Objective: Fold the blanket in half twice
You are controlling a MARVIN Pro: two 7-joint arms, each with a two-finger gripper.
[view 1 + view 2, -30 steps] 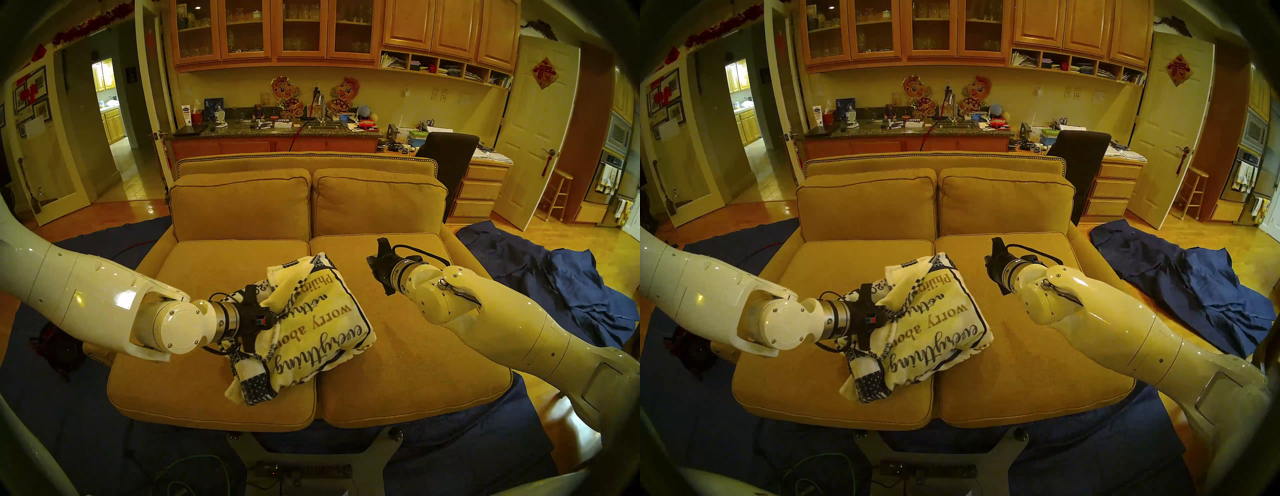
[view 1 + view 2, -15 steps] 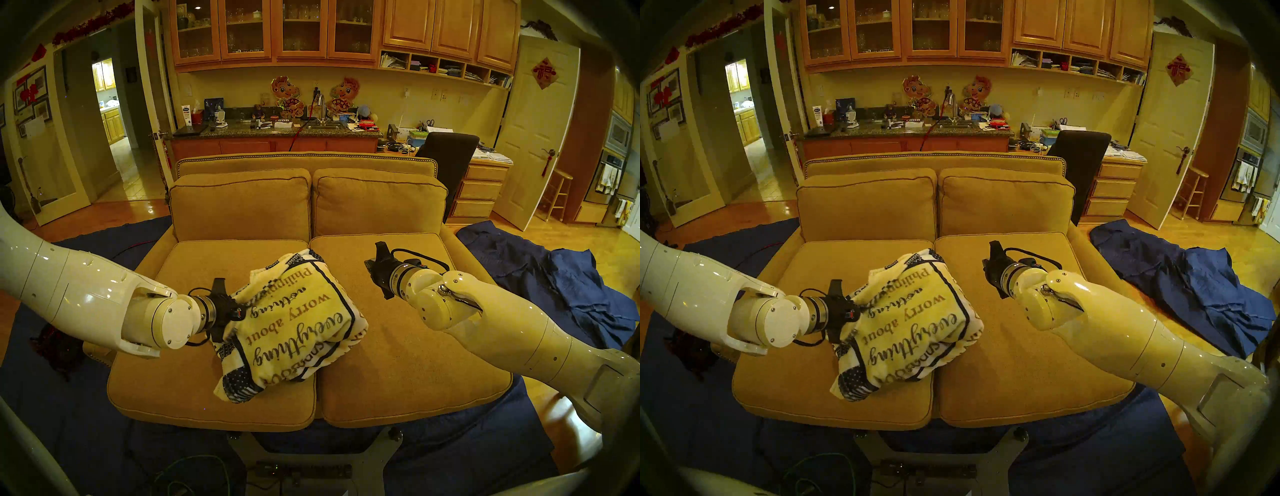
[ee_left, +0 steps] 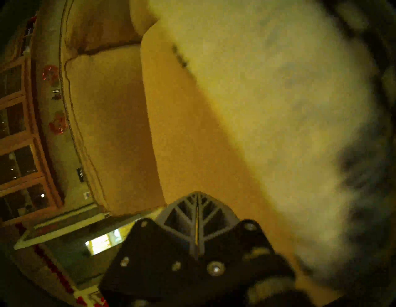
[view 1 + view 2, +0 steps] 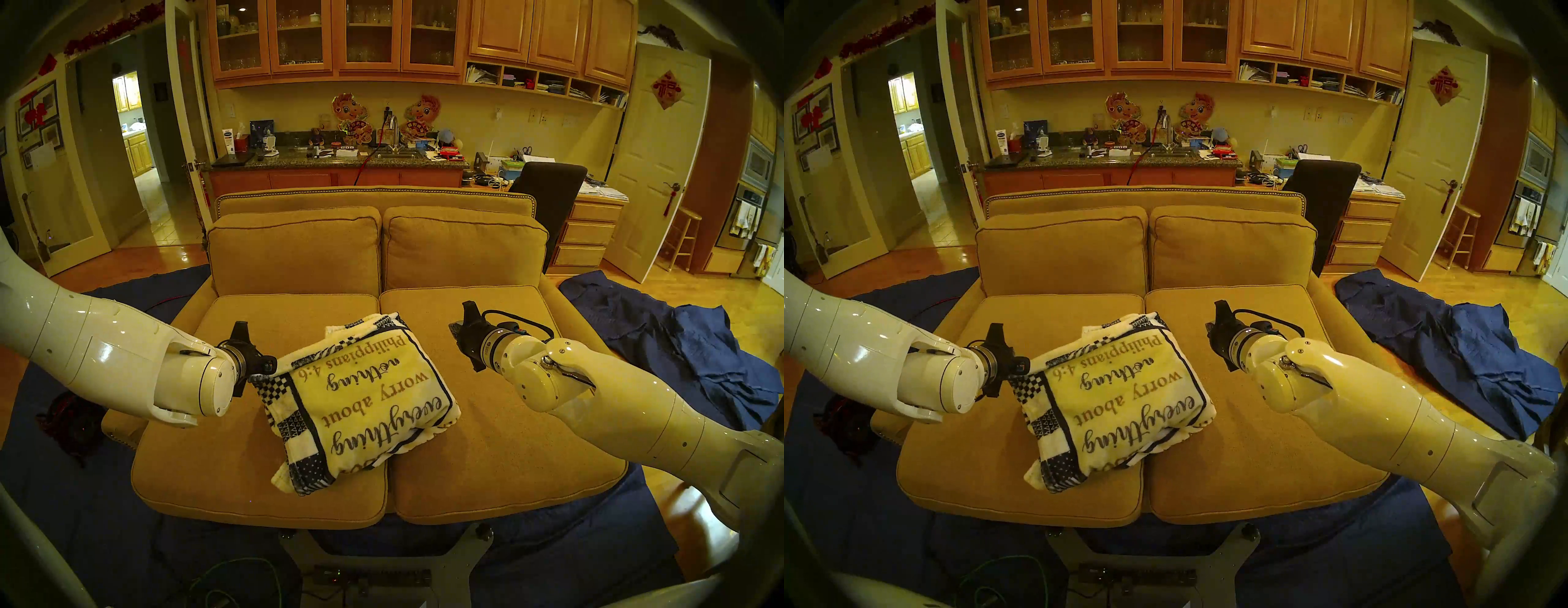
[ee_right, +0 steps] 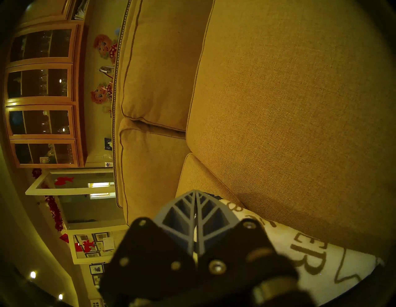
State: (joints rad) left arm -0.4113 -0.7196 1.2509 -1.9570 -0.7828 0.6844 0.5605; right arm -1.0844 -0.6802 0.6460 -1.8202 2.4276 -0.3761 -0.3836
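Tan sofa; wood cabinets; wood floor w/ blue cloths.

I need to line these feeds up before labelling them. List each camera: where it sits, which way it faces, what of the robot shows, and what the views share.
Head stereo left: on the head, facing the sofa and kitchen counter; both arms show, the blanket between them.
Head stereo right: beside it, nearly the same picture.
Left wrist: on the left wrist, turned sideways, facing the sofa back; shut left gripper, blurred blanket at right.
Right wrist: sideways too, facing the seat cushions; shut right gripper, blanket lettering below.
Shared: all four show sofa and blanket.
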